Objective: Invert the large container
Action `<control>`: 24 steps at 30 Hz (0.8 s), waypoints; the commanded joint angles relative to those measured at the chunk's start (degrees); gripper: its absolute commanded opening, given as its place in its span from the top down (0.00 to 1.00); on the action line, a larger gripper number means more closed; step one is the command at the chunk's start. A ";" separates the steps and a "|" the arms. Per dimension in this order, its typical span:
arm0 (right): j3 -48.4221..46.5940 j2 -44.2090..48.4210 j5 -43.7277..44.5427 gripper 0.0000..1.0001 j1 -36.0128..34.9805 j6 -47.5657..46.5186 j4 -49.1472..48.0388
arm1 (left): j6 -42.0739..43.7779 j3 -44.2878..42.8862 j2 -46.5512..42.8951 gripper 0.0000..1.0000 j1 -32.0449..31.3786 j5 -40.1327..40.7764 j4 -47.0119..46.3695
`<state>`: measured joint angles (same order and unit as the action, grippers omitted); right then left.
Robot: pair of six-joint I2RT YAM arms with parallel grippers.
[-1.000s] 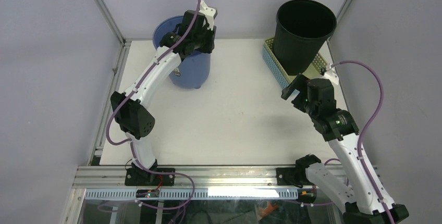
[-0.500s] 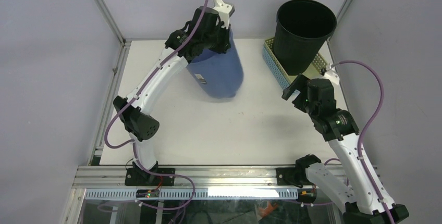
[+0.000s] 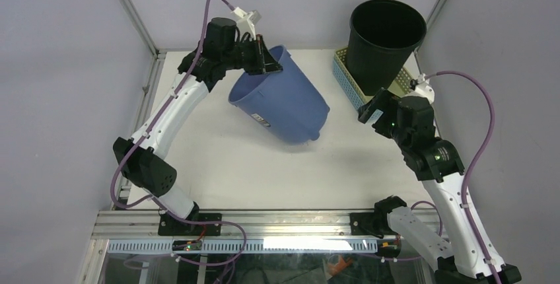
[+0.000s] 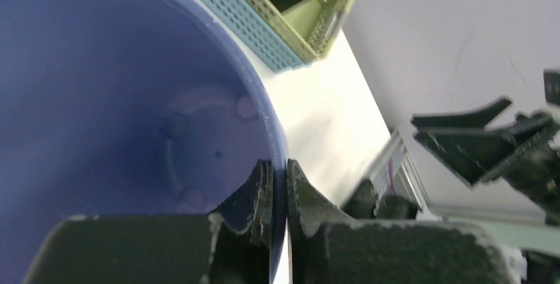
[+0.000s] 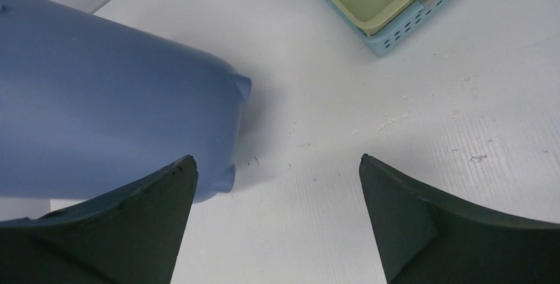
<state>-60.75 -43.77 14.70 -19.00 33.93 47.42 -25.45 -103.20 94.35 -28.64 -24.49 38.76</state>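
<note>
The large blue container (image 3: 284, 102) is lifted and tipped over, its mouth facing back-left and its base pointing right and down toward the table. My left gripper (image 3: 269, 61) is shut on its rim, one finger inside and one outside; the left wrist view shows the blue inside (image 4: 119, 112) and the pinched rim at the gripper (image 4: 277, 172). My right gripper (image 3: 370, 107) is open and empty, hovering well above the table just right of the container's base (image 5: 112, 125), apart from it.
A black pot (image 3: 385, 43) stands in a light blue and green basket (image 3: 349, 82) at the back right. The basket's corner shows in the right wrist view (image 5: 389, 6). Enclosure posts and walls stand close at the back and both sides.
My left gripper has lifted the blue container off the back-left of the table, swung it toward the middle and tipped it from upright to nearly on its side. The right arm has shifted slightly.
</note>
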 commanded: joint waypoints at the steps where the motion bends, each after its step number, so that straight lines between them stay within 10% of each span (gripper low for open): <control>1: -1.00 0.35 -4.26 0.03 -0.24 -1.41 -2.11 | -7.52 9.10 -3.83 1.00 2.56 -9.99 -12.30; 19: 10.86 1.45 -18.76 0.03 -0.25 8.11 -11.27 | -3.14 31.55 -7.54 1.00 13.44 -10.46 -14.97; 24: 17.67 1.05 -26.57 0.03 -0.25 14.94 -19.72 | -0.43 31.10 -7.02 0.64 13.41 -7.34 -12.00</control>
<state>-46.87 -42.74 -4.10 -19.00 42.46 37.54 -30.94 -72.73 86.50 -14.50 -34.61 21.04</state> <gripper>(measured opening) 0.971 0.278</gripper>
